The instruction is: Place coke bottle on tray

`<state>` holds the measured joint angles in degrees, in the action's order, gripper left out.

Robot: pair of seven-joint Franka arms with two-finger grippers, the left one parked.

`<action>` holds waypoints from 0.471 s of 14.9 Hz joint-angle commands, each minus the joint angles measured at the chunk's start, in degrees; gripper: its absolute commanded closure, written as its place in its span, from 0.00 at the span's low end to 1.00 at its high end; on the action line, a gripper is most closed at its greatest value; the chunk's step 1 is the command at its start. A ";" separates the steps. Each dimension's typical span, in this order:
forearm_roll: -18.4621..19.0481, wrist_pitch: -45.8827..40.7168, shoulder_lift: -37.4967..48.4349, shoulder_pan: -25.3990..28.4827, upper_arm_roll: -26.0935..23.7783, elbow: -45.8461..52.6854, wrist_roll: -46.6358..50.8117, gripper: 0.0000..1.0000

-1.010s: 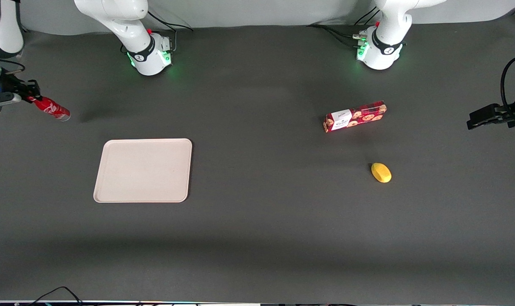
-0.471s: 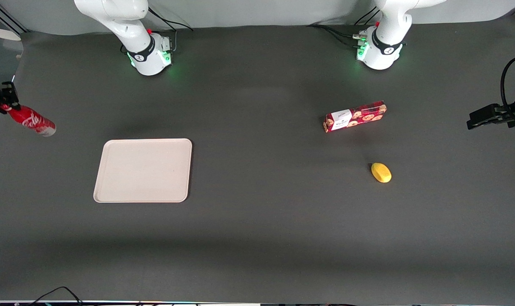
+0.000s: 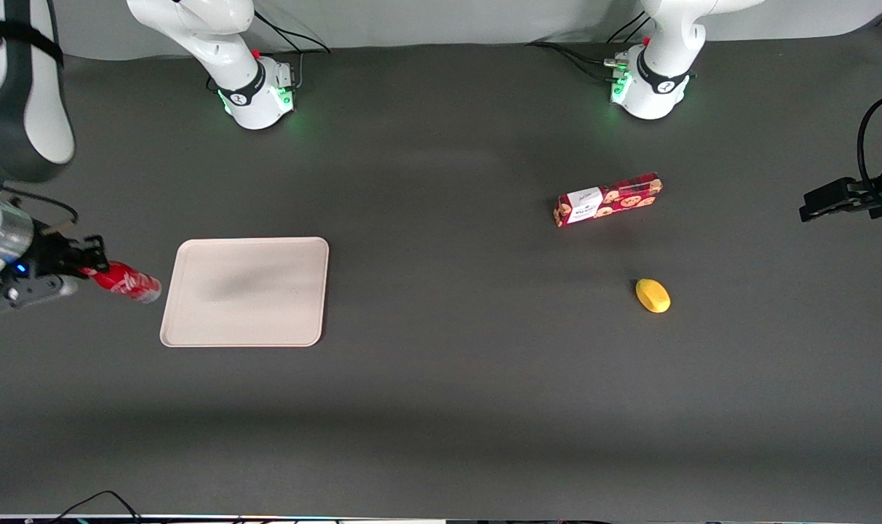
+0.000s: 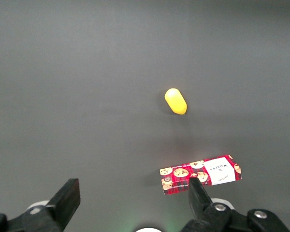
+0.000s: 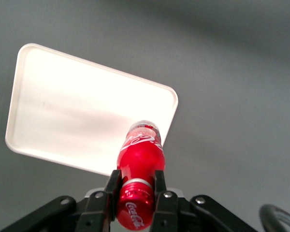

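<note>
My right gripper (image 3: pixel 84 262) is shut on the neck of the coke bottle (image 3: pixel 128 282), a slim red bottle with white script, and holds it in the air, its silvery base toward the tray. The bottle is beside the cream tray (image 3: pixel 244 291), at the tray's edge toward the working arm's end of the table. In the right wrist view the two fingers clamp the gripper (image 5: pixel 135 186) on the bottle (image 5: pixel 141 154) just under the red cap, and the bottle's base points at the tray (image 5: pixel 63 111) rim.
A red cookie box (image 3: pixel 607 199) and a yellow lemon-like object (image 3: pixel 653 295) lie toward the parked arm's end of the table; both also show in the left wrist view, the box (image 4: pixel 200 174) and the yellow object (image 4: pixel 176 100).
My gripper has carried the bottle from the table's working-arm edge nearer to the front camera and in toward the tray, first swinging outward, then coming back beside the tray.
</note>
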<state>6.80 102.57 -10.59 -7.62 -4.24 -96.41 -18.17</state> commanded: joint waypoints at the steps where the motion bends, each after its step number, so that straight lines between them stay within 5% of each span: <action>1: -1.17 7.96 -4.18 -0.38 0.02 -2.36 1.21 1.00; 7: -1.26 15.98 -6.29 -0.99 0.20 -8.79 2.35 1.00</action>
<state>6.71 116.36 -17.91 -8.18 -4.15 -102.60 -17.03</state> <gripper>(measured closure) 0.683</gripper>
